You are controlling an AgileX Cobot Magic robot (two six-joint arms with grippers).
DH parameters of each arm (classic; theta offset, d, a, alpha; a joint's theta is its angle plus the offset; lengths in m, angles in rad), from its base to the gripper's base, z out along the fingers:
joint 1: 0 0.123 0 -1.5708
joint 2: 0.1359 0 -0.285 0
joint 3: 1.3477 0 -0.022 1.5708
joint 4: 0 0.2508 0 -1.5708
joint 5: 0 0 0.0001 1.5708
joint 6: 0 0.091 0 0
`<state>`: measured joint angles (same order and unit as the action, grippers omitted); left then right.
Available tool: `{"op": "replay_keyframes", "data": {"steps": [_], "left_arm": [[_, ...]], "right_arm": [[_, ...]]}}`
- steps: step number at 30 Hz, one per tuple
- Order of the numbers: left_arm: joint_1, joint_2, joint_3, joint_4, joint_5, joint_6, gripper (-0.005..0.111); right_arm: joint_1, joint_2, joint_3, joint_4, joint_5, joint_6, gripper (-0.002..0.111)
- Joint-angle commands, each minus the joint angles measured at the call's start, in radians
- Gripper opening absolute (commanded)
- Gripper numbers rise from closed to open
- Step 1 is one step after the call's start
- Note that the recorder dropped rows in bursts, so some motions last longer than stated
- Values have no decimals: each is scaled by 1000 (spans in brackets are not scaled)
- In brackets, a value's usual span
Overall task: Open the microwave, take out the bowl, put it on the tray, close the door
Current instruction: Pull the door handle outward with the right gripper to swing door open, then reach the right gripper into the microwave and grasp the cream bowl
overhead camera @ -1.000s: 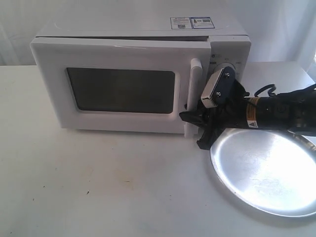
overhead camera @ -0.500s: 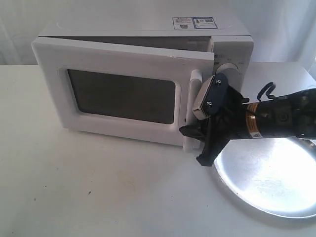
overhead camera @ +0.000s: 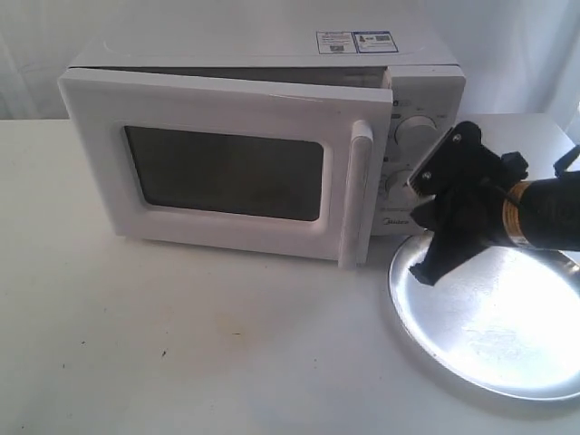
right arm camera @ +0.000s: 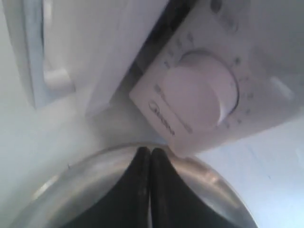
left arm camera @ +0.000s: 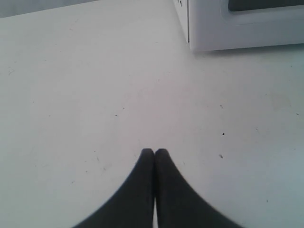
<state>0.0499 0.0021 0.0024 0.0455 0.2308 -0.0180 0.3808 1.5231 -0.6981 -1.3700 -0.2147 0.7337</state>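
The white microwave [overhead camera: 272,53] stands at the back of the table. Its door [overhead camera: 227,172] is ajar by a narrow gap, with the vertical bar handle [overhead camera: 358,195] free. My right gripper [overhead camera: 424,270] hangs shut and empty to the right of the handle, over the left rim of the silver tray [overhead camera: 498,317]. In the right wrist view the shut gripper [right arm camera: 150,151] points past the tray rim [right arm camera: 95,175] at a dial [right arm camera: 199,92]. My left gripper [left arm camera: 154,152] is shut over bare table, near the microwave's corner [left arm camera: 237,28]. The bowl is hidden.
The white table [overhead camera: 181,344] stretches in front of the microwave. The tray lies at the front right, close to the microwave's control panel [overhead camera: 417,127]. A pale curtain hangs behind.
The right gripper pulled the door ajar at the handle, then came off it and moved right, over the tray's rim. The door stays ajar.
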Motion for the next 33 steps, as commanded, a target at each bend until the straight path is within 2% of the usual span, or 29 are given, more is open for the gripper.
{"op": "replay_keyframes", "data": {"steps": [1, 7, 11, 14, 18, 21, 24, 26, 28, 30, 33], "left_arm": [[-4, -2, -2, -7, 1, -4, 0], [-4, -2, -2, -7, 1, -4, 0], [-4, -2, -2, -7, 1, -4, 0], [-4, -2, -2, -7, 1, -4, 0], [-4, -2, -2, -7, 1, -4, 0], [-4, -2, -2, -7, 1, -4, 0], [-4, -2, -2, -7, 1, -4, 0], [-4, -2, -2, -7, 1, -4, 0], [-4, -2, -2, -7, 1, -4, 0], [-4, -2, -2, -7, 1, -4, 0], [-4, -2, -2, -7, 1, -4, 0]], "right_arm": [[-3, -9, -58, 137, -124, -60, 0], [-3, -9, -114, 461, -189, -253, 0], [2, -7, -114, 449, -354, -239, 0], [7, -7, -114, 261, -455, -153, 0], [7, -7, -114, -162, -642, -43, 0], [7, -7, -114, -296, -792, 1, 0], [7, -7, -114, -316, -937, 2, 0], [7, -7, -114, -274, -975, -30, 0], [7, -7, -114, -87, -920, -76, 0], [17, -5, -114, 71, -832, -12, 0], [49, 11, -114, 233, -734, -20, 0]]}}
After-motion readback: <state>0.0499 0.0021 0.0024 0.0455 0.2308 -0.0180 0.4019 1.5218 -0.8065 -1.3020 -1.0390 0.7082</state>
